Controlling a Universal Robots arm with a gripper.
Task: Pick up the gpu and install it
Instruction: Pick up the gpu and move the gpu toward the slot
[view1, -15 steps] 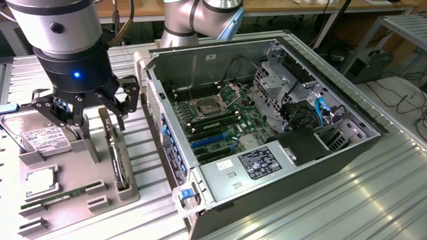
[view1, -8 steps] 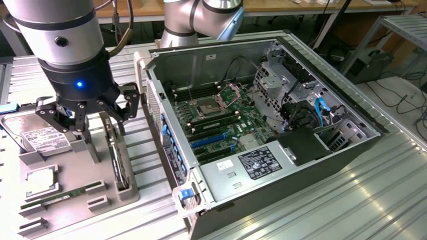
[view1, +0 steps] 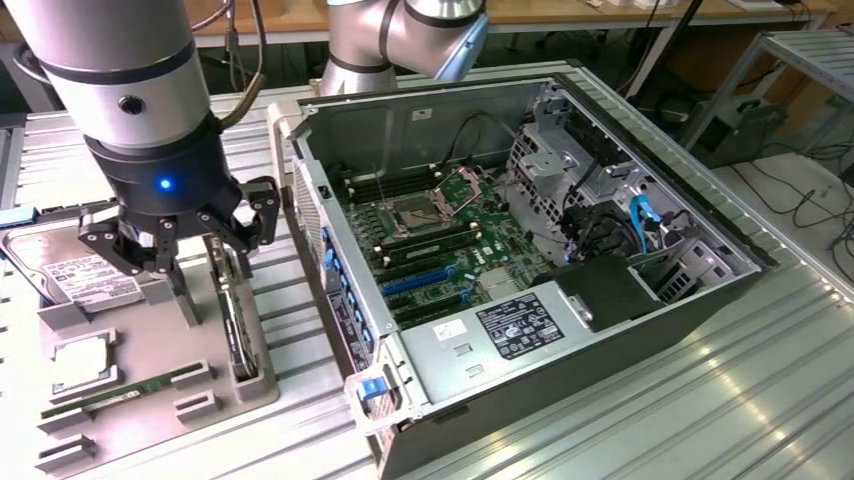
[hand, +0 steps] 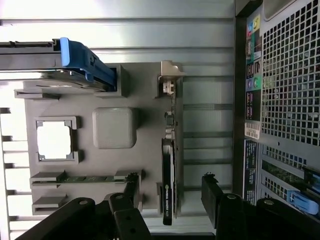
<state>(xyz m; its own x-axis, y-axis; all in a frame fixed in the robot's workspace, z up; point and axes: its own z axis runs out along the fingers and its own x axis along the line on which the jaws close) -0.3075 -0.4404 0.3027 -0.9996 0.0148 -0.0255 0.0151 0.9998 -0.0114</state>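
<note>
The gpu (view1: 238, 325) is a long dark card standing on its thin edge in a slot along the grey tray (view1: 158, 340), on the side nearest the computer case. In the wrist view the gpu (hand: 168, 190) runs lengthwise, with its pale bracket end (hand: 169, 80) farthest from me. My gripper (view1: 187, 248) hangs over the tray just above the card and is open. The gripper (hand: 171, 195) has one black finger (hand: 131, 192) on each side of the card's near end, not touching it. Nothing is held.
The open computer case (view1: 587, 170) lies at the exterior view's right of the tray, its motherboard (view1: 441, 250) and blue slots (view1: 420, 280) exposed. On the tray are a hard drive (view1: 78, 275), a CPU (view1: 83, 360) and a green RAM stick (view1: 127, 392). The case's perforated rear panel (hand: 290, 90) is close beside the card.
</note>
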